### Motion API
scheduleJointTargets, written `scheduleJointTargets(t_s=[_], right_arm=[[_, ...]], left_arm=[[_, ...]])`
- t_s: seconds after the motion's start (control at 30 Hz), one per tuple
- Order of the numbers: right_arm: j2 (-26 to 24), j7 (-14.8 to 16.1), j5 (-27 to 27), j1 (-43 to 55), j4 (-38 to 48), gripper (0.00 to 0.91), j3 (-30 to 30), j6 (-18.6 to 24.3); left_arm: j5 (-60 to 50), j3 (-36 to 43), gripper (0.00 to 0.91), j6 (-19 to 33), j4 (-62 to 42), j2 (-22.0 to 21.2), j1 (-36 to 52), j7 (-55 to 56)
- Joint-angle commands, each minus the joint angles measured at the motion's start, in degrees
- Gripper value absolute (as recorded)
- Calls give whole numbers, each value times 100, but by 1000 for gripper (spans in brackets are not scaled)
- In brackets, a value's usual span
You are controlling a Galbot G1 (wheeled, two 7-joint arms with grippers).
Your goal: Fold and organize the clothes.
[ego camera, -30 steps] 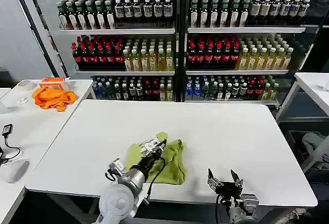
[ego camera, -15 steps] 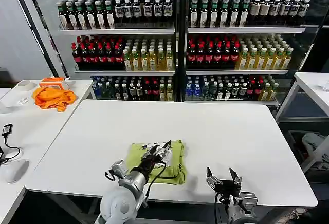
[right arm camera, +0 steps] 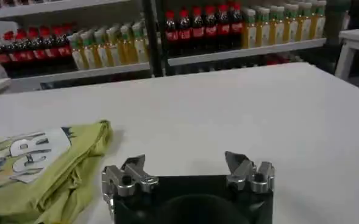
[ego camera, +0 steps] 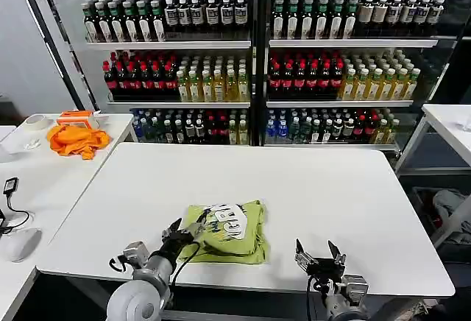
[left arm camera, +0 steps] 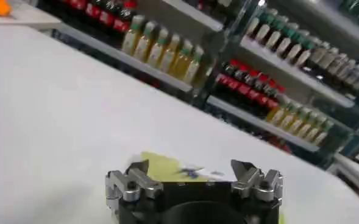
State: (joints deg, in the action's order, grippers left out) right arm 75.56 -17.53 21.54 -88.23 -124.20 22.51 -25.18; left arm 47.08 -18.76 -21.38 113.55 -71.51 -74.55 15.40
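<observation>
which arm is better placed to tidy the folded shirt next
Probably the left. The left gripper sits open at the T-shirt's near-left edge, raised above the cloth. The right gripper, also open, hangs near the table's front edge, well clear of the shirt.

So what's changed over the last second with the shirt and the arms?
The left hand drew back off the T-shirt toward the table's near left edge, still open. A flap dropped flat, leaving the white print facing up. The right hand stayed open at the near edge, and the orange cloth stayed put.

white table (ego camera: pixel 316 188), folded yellow-green t-shirt (ego camera: pixel 228 230) on it
</observation>
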Motion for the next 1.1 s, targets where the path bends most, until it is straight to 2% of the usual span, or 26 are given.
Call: scheduleJointTargets(t_s=[0.03,0.5,0.77,0.8,0.83,0.87,0.9,1.0,1.1], right_arm=[[21,-6,0,11,-12,907,21,-2],[100,-19,-49,-124,-165,907,97,-17],[172,-20,-104,-198,-185,907,75,-18],[180,-19,-111,-217,-213,907,81,-19],[180,-17,-114,-233,-223,907,88,-19],[180,-17,-115,-248,-232,907,99,-18],[178,-16,-114,-258,-245,907,111,-19],[174,-12,-108,-292,-286,907,158,-22],[180,-10,-106,-324,-330,907,182,-26]], left_arm=[[272,-135,907,-200,-160,84,-253,15],[822,-21,907,-429,-513,8,40,-11],[1965,-73,907,-597,-959,12,543,-209],[2059,-92,856,-599,-1010,-1,566,-233],[2136,-117,856,-606,-1080,-14,607,-253],[2266,-150,584,-610,-1129,-27,622,-262],[2349,-167,393,-624,-1169,-37,633,-287],[2530,-202,131,-618,-1236,-81,615,-361],[2716,-239,81,-640,-1228,-133,549,-459]])
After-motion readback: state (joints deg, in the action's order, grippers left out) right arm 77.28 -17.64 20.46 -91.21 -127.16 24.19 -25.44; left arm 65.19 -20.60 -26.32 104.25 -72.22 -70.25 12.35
